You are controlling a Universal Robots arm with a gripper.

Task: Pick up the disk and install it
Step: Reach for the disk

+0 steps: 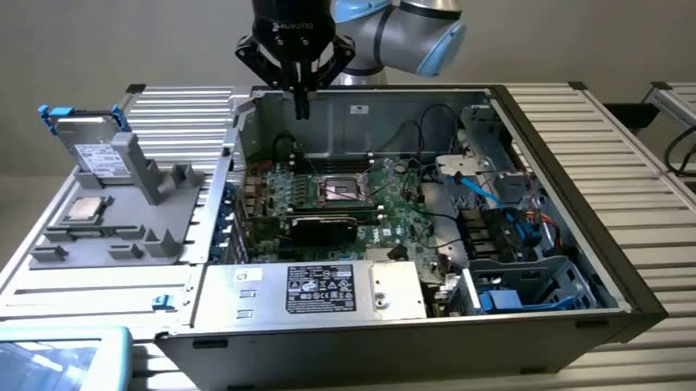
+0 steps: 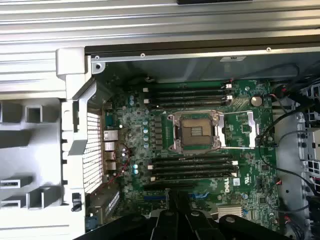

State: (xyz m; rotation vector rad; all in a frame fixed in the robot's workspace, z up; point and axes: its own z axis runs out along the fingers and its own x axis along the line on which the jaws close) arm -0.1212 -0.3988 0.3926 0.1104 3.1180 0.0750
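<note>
The disk (image 1: 96, 145), a silver-grey drive with a white label in a blue carrier, stands tilted in a grey holder (image 1: 130, 204) at the exterior view's left, outside the computer case. My gripper (image 1: 301, 107) hangs above the rear part of the open case (image 1: 566, 204), well to the right of the disk. Its black fingers are pressed together with nothing between them. In the wrist view the shut gripper (image 2: 176, 197) points down over the motherboard (image 2: 200, 135), close to the empty CPU socket (image 2: 195, 131).
A small square CPU chip (image 1: 85, 210) lies on the grey holder below the disk. Inside the case are a silver power supply box (image 1: 321, 289) with a black label, blue cables (image 1: 478, 191) and a drive cage (image 1: 522, 281) at the exterior view's right.
</note>
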